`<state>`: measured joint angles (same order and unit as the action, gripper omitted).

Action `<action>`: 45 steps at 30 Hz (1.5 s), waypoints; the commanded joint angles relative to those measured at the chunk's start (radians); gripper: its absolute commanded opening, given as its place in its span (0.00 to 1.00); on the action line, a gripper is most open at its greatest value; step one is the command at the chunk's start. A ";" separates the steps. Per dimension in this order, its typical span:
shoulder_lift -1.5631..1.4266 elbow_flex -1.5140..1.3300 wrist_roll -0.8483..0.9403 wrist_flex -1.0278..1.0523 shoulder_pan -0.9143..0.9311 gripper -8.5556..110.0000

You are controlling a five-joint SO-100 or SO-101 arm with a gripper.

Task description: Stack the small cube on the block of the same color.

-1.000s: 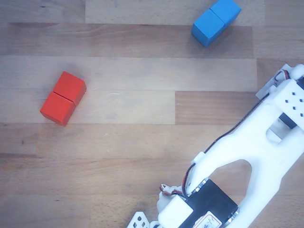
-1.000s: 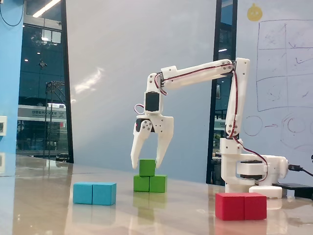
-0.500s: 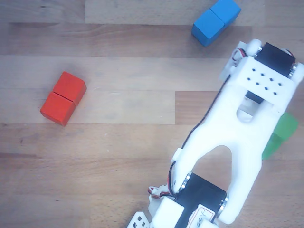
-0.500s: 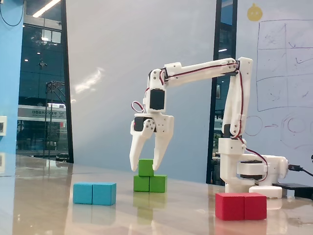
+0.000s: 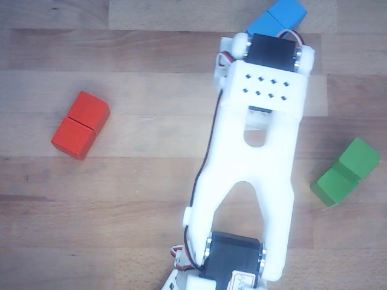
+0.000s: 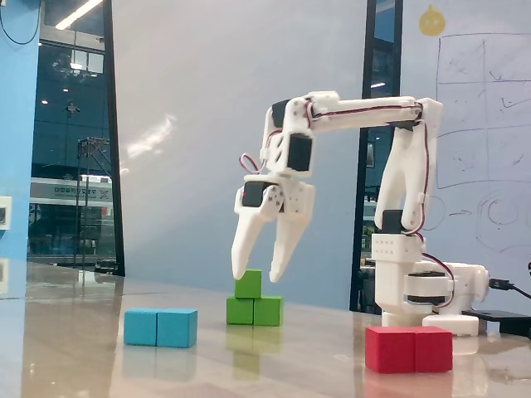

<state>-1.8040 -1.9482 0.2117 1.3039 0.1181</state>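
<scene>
Swinging sideways keeps the small green cube (image 6: 248,284) sitting on the green block (image 6: 255,311); the gripper (image 6: 258,273) hangs wide, holding nothing.

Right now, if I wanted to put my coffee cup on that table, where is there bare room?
In the other view, the widest bare wood lies between the red block and the white arm. The strip below the red block is also free. It is crowded by the green block carrying the small cube, with the open end effector off to its side, and near the blue block.
</scene>
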 commanded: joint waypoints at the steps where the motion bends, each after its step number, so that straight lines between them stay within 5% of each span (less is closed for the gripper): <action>1: -0.112 0.005 -0.126 -0.012 -0.083 0.25; 9: -0.287 -0.186 -0.296 -0.067 -0.193 0.25; 20: -0.693 -0.706 -0.236 -0.390 -0.187 0.25; 45: -1.425 -1.060 -0.144 -0.124 -0.117 0.22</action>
<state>-3.1201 -3.0112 0.0583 1.1367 -0.0077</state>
